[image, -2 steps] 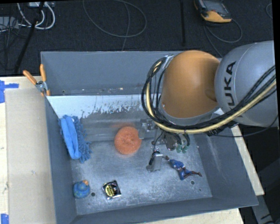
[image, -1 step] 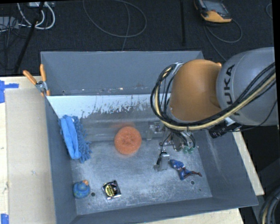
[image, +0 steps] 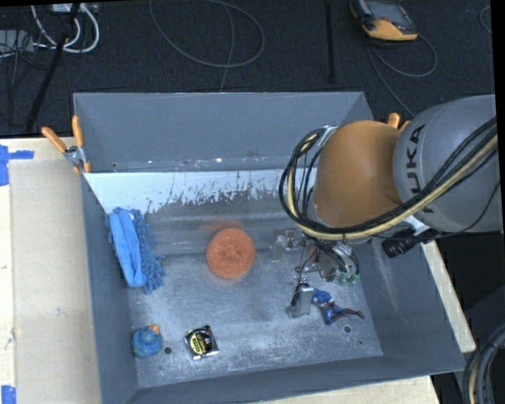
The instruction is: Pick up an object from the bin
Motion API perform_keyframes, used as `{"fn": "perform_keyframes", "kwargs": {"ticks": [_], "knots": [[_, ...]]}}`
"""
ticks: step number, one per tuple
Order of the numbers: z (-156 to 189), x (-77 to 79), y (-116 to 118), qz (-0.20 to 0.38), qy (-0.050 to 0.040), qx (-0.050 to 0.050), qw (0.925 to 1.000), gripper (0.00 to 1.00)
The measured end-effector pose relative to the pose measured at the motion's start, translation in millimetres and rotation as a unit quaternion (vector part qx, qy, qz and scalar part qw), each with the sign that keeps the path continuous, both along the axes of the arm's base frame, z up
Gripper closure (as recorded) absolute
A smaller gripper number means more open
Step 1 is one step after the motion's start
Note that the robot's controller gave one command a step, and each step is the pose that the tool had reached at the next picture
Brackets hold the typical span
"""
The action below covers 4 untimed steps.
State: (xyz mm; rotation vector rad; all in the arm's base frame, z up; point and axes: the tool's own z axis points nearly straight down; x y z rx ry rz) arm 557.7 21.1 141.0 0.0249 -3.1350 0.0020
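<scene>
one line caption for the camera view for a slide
Gripper low at the right of the grey bin, next to a small blue-and-red object; orange round scrubber apart at centre.

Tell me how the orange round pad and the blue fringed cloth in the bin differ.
The orange round pad is a compact disc; the blue fringed cloth is long and narrow. The pad lies mid-floor; the cloth stretches along the left wall. Both lie on the bin floor, apart from each other.

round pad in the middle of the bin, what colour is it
The round pad is orange, seen best in the camera view.
</scene>
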Motion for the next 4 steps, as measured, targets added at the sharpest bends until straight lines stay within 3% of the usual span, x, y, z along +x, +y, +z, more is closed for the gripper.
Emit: {"fn": "perform_keyframes", "kwargs": {"ticks": [1, 2, 3, 4], "knots": [[-15, 30.6, -26, 0.006, -0.0055, 0.001, 1.0, 0.0], [-38, -8.4, -53, 0.036, -0.0034, 0.001, 0.9993, 0.0], [-47, -23.1, -70, 0.04, -0.0006, 0.001, 0.9992, 0.0], [-69, -0.6, -110, 0.047, -0.0055, 0.001, 0.9989, 1.0]]}}
